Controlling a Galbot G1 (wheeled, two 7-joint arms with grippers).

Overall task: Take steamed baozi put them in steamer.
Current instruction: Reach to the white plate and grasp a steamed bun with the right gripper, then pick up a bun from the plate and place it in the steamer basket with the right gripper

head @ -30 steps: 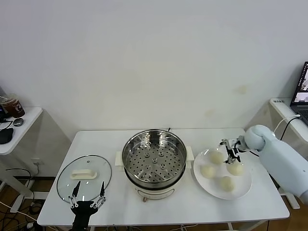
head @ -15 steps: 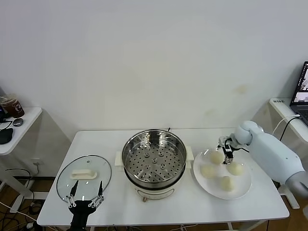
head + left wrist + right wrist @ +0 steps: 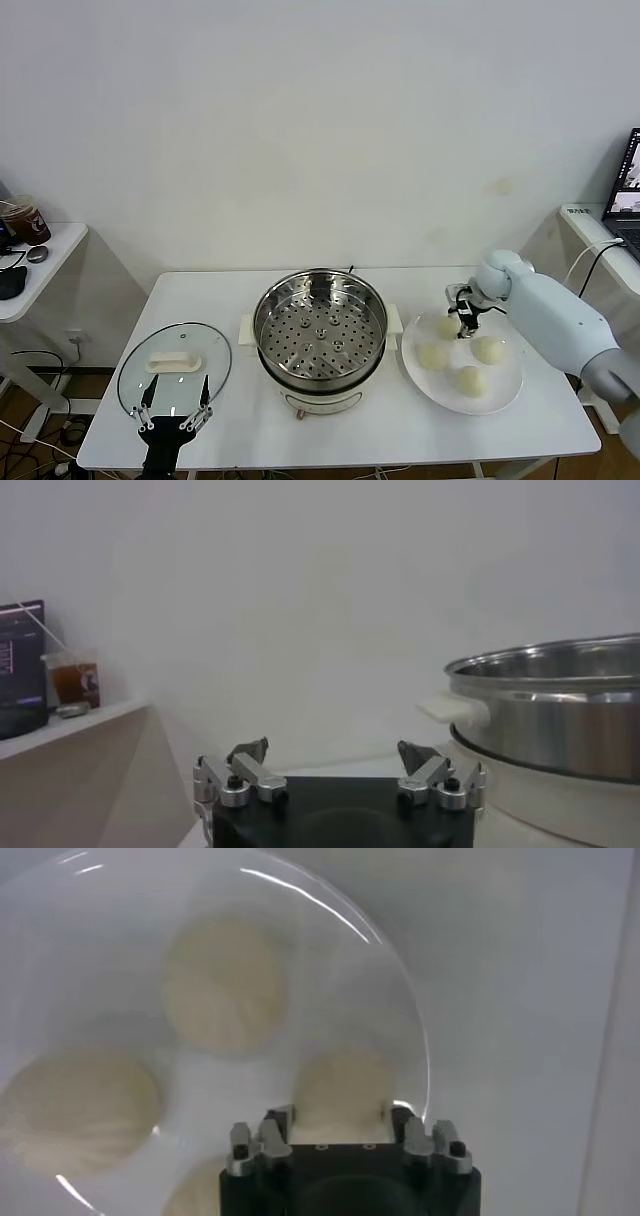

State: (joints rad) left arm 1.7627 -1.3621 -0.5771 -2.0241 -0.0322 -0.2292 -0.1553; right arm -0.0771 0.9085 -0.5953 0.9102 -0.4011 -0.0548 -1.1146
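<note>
The steamer [image 3: 320, 328], a shiny steel pot with a perforated tray on a white base, stands mid-table and holds nothing. Four pale baozi lie on a white plate [image 3: 505, 385] to its right: one far left [image 3: 445, 326], one near left [image 3: 432, 356], one right [image 3: 489, 349], one at the front [image 3: 470, 380]. My right gripper [image 3: 463, 322] is open and low over the far-left baozi [image 3: 340, 1086], with a finger [image 3: 277, 1122] on either side of it. My left gripper [image 3: 170, 410] is open and empty at the table's front left.
A round glass lid [image 3: 175, 363] with a white handle lies left of the steamer, just beyond my left gripper. The steamer's wall [image 3: 550, 715] shows in the left wrist view. A side table with a cup [image 3: 25, 220] stands far left, and a laptop [image 3: 628, 185] far right.
My right gripper has come down a little and now sits over the far-left baozi. My left gripper has barely shifted.
</note>
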